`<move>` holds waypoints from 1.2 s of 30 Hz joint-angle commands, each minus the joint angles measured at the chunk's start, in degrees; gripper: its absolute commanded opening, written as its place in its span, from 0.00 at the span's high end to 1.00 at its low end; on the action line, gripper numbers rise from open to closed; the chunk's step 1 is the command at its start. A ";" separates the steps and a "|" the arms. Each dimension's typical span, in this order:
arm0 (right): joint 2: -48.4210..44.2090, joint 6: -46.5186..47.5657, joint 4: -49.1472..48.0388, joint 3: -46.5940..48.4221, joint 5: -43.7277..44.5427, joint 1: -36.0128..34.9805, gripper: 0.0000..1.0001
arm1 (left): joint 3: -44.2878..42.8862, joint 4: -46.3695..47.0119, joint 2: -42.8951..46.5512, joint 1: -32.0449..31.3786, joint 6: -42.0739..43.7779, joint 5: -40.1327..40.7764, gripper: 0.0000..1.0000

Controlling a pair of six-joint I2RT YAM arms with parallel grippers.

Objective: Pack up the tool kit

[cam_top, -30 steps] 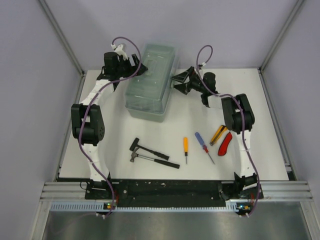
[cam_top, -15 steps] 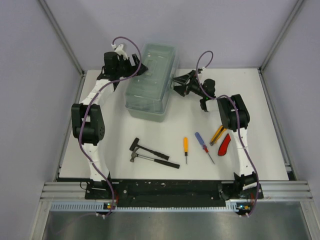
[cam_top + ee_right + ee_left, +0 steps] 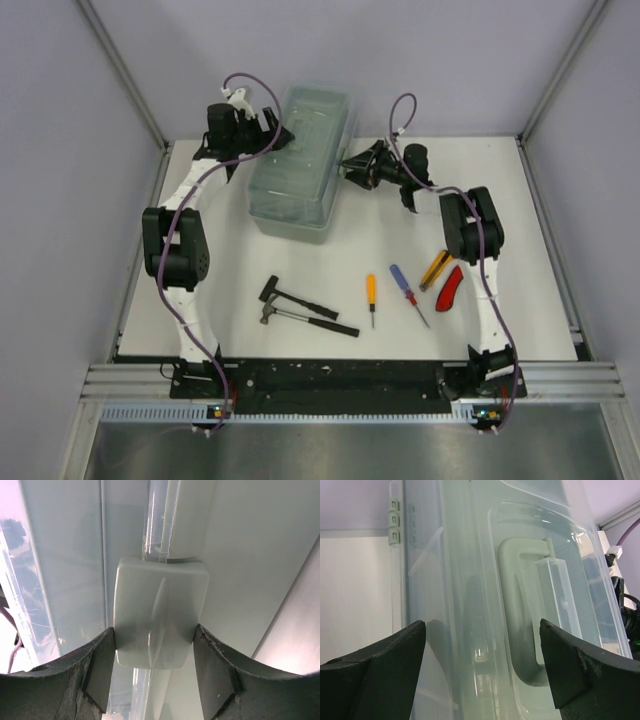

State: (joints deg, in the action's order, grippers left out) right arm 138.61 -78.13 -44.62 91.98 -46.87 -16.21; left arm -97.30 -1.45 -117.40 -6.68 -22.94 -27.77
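Note:
The grey-green toolbox (image 3: 300, 165) stands at the back of the table, its translucent lid down. My left gripper (image 3: 278, 137) is open at the box's left back side; in the left wrist view its jaws (image 3: 482, 630) stand wide apart over the lid, with the top handle (image 3: 520, 625) between them. My right gripper (image 3: 348, 166) is at the box's right side. In the right wrist view it (image 3: 154, 630) is shut on the front latch (image 3: 160, 605), a finger touching each side. Two hammers (image 3: 300, 308), two screwdrivers (image 3: 371, 292) (image 3: 405, 287), a yellow cutter (image 3: 436, 268) and a red cutter (image 3: 450, 288) lie in front.
The white table (image 3: 540, 220) has a raised rim and grey walls on three sides. The tools lie in a row between the arms' bases and the toolbox. Purple cables loop above both wrists.
My right gripper has closed at the toolbox's side and now grips the latch. The left arm, the box and the tools have not moved.

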 commanded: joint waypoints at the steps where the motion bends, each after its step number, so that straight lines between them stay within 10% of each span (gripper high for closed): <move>1: -6.24 7.98 5.05 6.63 -2.09 -17.72 0.84 | 7.56 -17.71 -9.25 -16.08 -3.34 -22.68 0.08; 16: -9.14 17.66 23.44 8.83 6.00 -18.33 0.89 | 7.56 -17.27 -9.86 -16.79 -3.52 -22.42 0.08; 25: -8.53 12.31 9.67 -2.15 4.25 -17.46 0.06 | 6.68 -18.76 -9.60 -16.61 -2.64 -20.92 0.08; 36: -0.89 -15.46 -33.05 -3.31 1.52 -17.63 0.01 | 6.86 -17.71 -10.04 -16.53 -3.25 -22.59 0.07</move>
State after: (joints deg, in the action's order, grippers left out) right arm 135.06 -81.14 -53.80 84.51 -41.76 -17.54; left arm -96.82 -0.62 -117.49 -6.68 -22.50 -27.40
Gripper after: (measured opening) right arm 0.984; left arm 0.929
